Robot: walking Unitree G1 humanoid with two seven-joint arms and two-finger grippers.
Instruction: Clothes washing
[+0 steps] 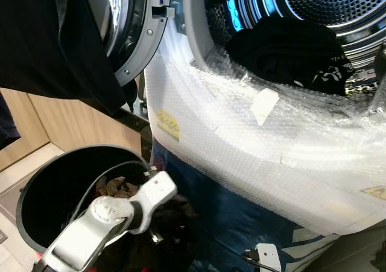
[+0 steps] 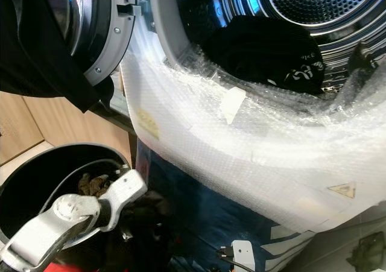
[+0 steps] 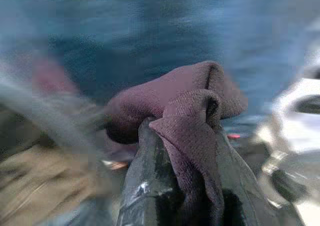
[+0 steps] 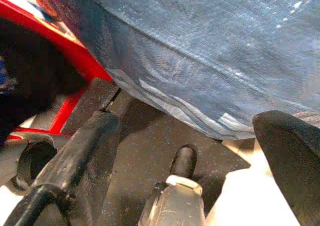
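- The left gripper point(image 3: 175, 151) is just past the right rim of the black laundry bin point(image 1: 30, 193) beside the washing machine, its silver forearm angled down over the rim.
- In the left wrist view its two black fingers point(image 3: 145, 186) are closed on a fold of dark maroon garment point(image 3: 185, 100), pinched near the top of the bunch; the picture is blurred, so how deep the bite goes is unclear.
- More clothes lie in the bin, among them a brown patterned piece point(image 1: 114, 187).
- The washer drum point(image 1: 325, 6) stands open above and to the right, a black garment point(image 1: 283, 49) already heaped in its mouth; the door point(image 1: 136, 31) swings out to the left with dark cloth draped over it.
- Bubble wrap point(image 1: 241, 133) covers the machine's front below the opening.
- Judgement: the lift should go straight up until the cloth's tail clears the rim, then arc over the wrap, which could snag a trailing hem.
- The right gripper point(image 4: 185, 161) hangs idle near the floor by blue tarpaulin point(image 4: 210, 50), its fingers spread apart and empty.
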